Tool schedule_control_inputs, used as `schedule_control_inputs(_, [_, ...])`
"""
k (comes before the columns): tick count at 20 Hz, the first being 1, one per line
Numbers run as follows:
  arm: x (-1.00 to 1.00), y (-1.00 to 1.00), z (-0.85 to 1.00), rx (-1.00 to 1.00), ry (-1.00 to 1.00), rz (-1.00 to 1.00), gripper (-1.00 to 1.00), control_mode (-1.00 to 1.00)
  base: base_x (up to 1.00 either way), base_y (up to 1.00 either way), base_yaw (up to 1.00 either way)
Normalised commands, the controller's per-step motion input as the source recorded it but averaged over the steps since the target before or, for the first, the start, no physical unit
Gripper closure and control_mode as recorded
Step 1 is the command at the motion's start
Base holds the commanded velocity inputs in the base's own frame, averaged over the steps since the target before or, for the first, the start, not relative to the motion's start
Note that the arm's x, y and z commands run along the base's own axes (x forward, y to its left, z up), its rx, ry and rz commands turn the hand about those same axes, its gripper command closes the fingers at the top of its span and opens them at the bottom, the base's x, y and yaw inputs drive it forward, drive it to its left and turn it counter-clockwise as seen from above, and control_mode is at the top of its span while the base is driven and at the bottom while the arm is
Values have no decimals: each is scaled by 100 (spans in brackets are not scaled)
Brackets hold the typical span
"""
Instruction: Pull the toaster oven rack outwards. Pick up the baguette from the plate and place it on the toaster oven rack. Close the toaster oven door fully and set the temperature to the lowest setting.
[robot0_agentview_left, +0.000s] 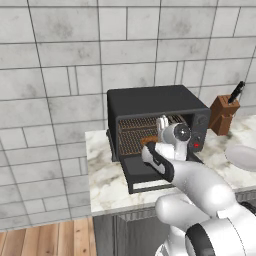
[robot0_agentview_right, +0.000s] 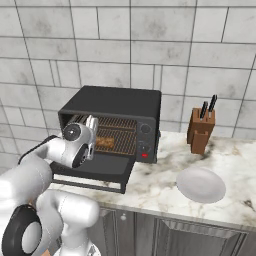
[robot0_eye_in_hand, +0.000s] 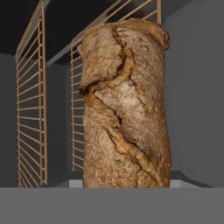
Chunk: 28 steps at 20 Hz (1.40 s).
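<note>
While the toaster oven door (robot0_agentview_right: 95, 169) hangs open at centre-left of the right base view, the gripper (robot0_agentview_left: 159, 131) reaches into the toaster oven (robot0_agentview_right: 117, 107), the baguette (robot0_eye_in_hand: 124, 109) directly ahead of it. The loaf's long axis runs straight up the hand view, over the toaster oven rack (robot0_eye_in_hand: 30, 105). Whether the fingers clamp the bread or stand free cannot be told; their tips are hidden. In the right base view the baguette sits at mid-frame on the rack, and the white plate (robot0_agentview_right: 201, 184) sits lower right.
</note>
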Motion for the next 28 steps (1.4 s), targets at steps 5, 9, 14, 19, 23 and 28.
schedule_control_inputs(5, [12,0,-43,0,-6,7,100,-100,0,0,0])
schedule_control_inputs(9, [13,0,-37,0,-4,6,100,-100,0,0,0])
schedule_control_inputs(14, [21,0,-16,0,-1,2,100,-100,0,0,0])
schedule_control_inputs(19, [15,0,-1,0,-1,0,100,-100,0,0,0])
schedule_control_inputs(23, [13,0,0,0,0,0,100,-100,0,0,0])
schedule_control_inputs(28, [2,0,4,1,0,-7,-100,-100,0,0,0])
